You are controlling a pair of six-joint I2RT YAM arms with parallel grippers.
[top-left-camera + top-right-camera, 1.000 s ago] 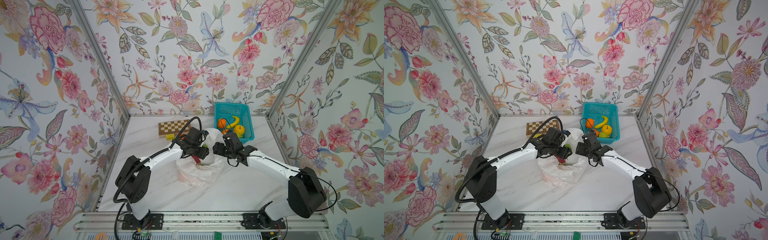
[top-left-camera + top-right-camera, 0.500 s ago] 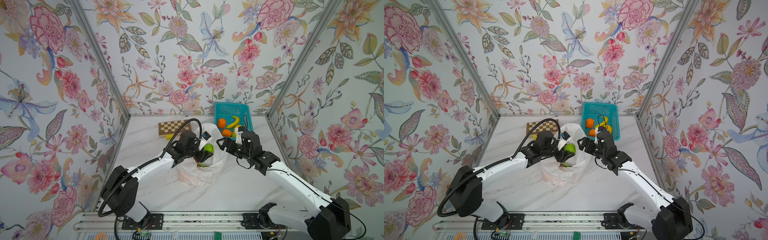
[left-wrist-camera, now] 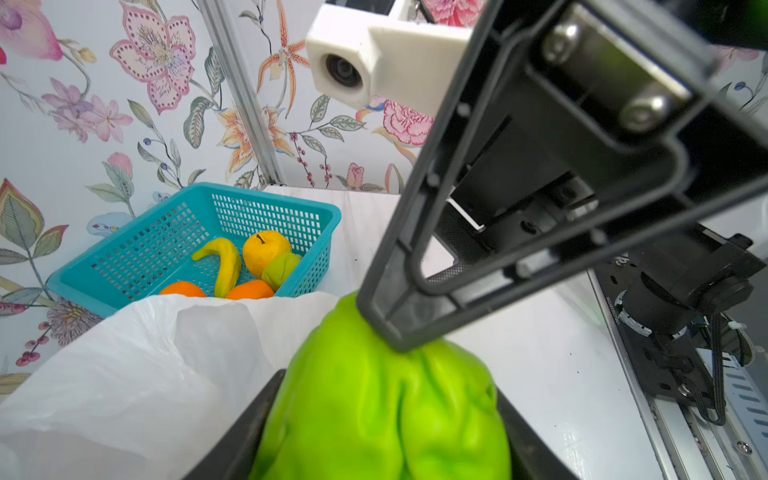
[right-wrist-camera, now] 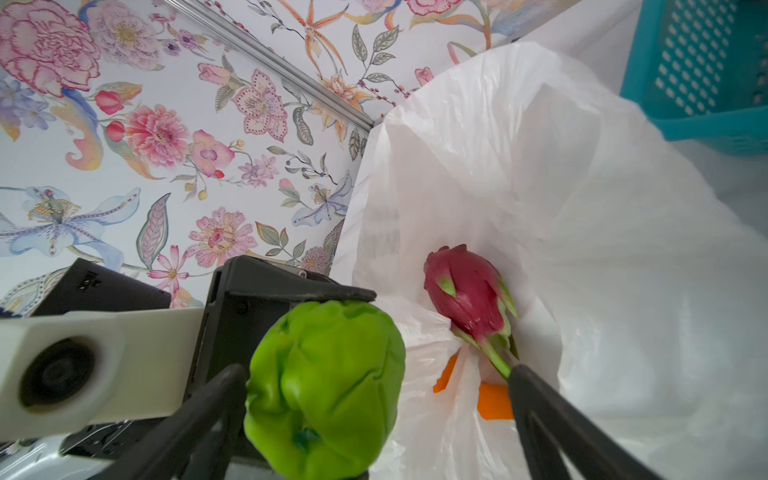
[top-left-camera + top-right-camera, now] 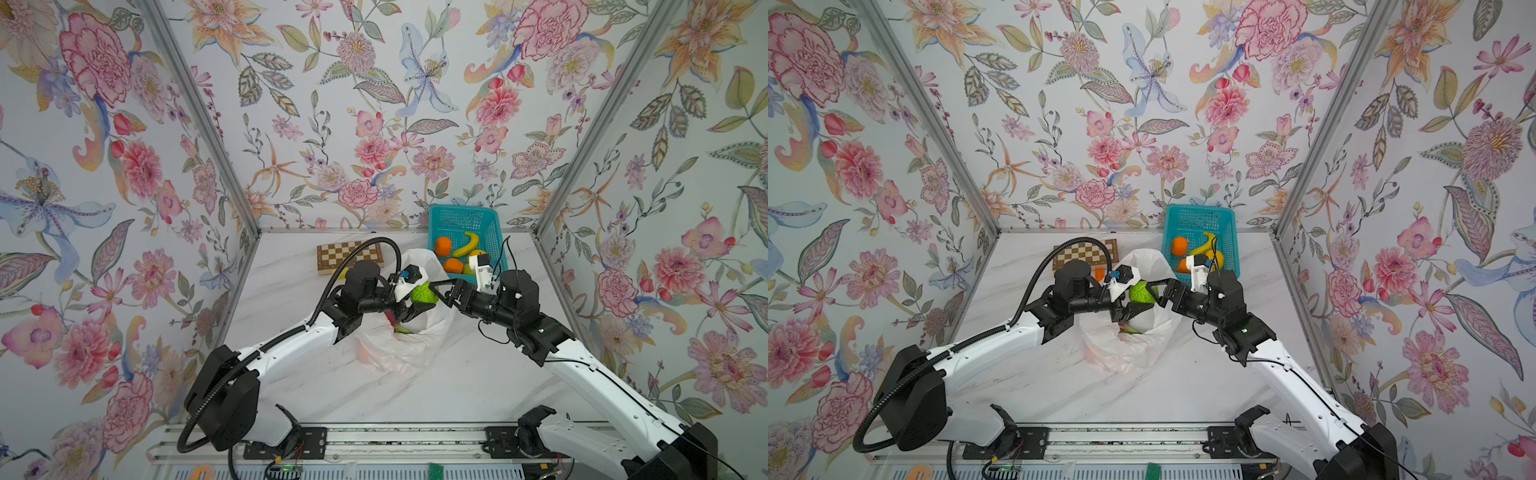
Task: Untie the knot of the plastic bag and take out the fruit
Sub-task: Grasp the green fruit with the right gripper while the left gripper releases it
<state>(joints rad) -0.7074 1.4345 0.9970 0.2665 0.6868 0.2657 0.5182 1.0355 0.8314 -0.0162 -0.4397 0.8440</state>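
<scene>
The plastic bag [image 5: 407,345] [image 5: 1125,349] [image 3: 124,374] [image 4: 582,208] lies mid-table with its mouth wide open; no knot shows. My left gripper [image 5: 417,297] [image 3: 382,432] is shut on a bright green lumpy fruit [image 5: 423,293] [image 5: 1142,292] [image 3: 382,407] [image 4: 324,386], held above the bag's mouth. My right gripper [image 5: 434,291] [image 4: 374,382] faces it, open wide, with the fruit between its fingers and one fingertip [image 3: 395,332] touching the fruit's top. A magenta dragon fruit [image 4: 465,291] [image 5: 395,324] lies inside the bag.
A teal basket [image 5: 461,216] [image 5: 1196,212] [image 3: 270,195] stands at the back right, holding two oranges, a banana, a yellow apple and a green fruit. A chessboard [image 5: 345,255] lies behind the left gripper. An orange block [image 4: 494,403] shows through the bag.
My left gripper has lifted the green fruit up out of the bag. My right gripper has opened wider and come in around the fruit from the right.
</scene>
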